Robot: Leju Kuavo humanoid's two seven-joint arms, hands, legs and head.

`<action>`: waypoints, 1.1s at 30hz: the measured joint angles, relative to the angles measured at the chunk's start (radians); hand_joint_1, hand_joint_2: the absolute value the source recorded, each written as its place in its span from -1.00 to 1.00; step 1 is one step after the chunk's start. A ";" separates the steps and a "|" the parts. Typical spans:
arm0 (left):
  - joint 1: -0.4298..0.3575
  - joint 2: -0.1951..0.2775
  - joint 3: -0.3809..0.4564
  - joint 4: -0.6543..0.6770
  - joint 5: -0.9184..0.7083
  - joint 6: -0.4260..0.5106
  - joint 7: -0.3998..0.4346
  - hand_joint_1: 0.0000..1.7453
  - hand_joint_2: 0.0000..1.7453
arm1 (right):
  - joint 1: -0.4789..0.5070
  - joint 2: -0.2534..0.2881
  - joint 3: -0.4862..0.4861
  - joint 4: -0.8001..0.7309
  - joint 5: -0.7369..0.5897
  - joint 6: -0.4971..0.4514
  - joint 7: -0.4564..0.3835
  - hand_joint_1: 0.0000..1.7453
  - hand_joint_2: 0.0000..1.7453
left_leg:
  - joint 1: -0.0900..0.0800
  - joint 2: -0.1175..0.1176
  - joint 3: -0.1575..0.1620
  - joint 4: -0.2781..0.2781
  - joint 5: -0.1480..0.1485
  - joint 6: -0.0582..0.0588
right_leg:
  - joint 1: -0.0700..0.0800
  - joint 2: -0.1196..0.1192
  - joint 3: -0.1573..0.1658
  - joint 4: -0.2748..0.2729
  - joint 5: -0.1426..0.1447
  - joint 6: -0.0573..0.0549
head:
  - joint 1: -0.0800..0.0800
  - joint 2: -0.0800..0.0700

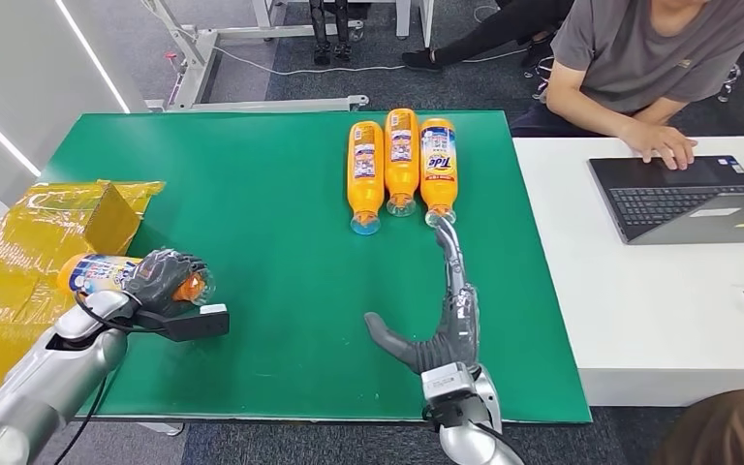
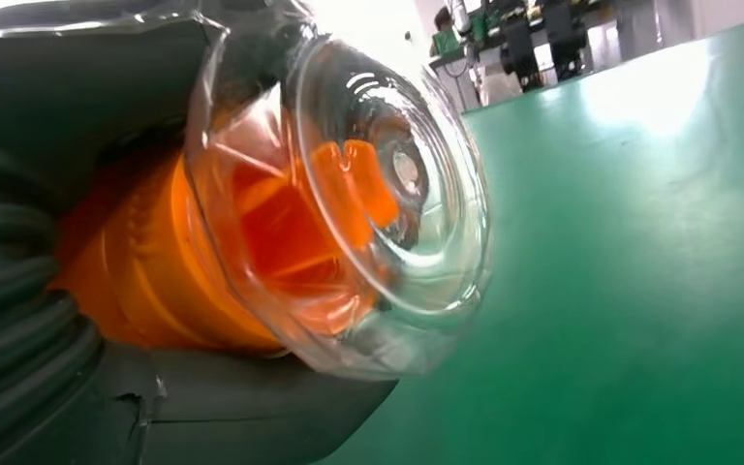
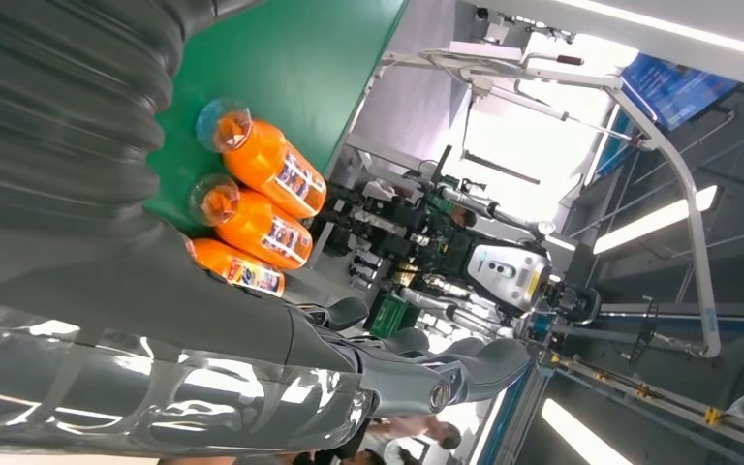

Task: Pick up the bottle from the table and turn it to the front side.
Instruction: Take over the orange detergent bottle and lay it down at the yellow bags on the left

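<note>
My left hand [image 1: 165, 279] gripped one orange detergent bottle [image 1: 107, 272] above the green table [image 1: 252, 194]; pickup looked done, turning remained, my right hand [image 1: 446, 325] was open

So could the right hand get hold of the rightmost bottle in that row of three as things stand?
Probably yes. The right hand lies open on the green table, one fingertip already at the cap of the rightmost bottle. Nothing lies between them, though the middle bottle lies tight beside it, leaving little room on that side.
</note>
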 joint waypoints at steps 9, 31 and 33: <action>-0.028 -0.001 -0.030 0.090 -0.009 -0.012 0.023 1.00 1.00 | 0.002 0.000 0.000 0.000 -0.003 -0.015 -0.009 -1.00 1.00 | 0.000 0.001 0.001 0.000 0.000 0.000 | 0.000 0.001 0.000 0.000 0.000 -0.001 | 0.000 0.000; -0.044 -0.004 -0.038 0.145 -0.007 -0.036 0.083 0.39 1.00 | 0.025 -0.002 0.000 -0.010 0.011 -0.018 -0.008 -1.00 1.00 | 0.000 0.001 0.001 0.000 0.000 0.000 | 0.000 0.001 0.001 0.000 0.001 -0.001 | 0.000 0.000; -0.044 -0.003 -0.038 0.146 -0.007 -0.047 0.083 -0.60 1.00 | 0.026 -0.002 0.000 -0.011 0.011 -0.018 -0.008 -1.00 1.00 | 0.000 0.001 0.001 0.000 0.000 0.000 | 0.000 0.001 0.001 0.000 0.001 -0.001 | 0.000 0.000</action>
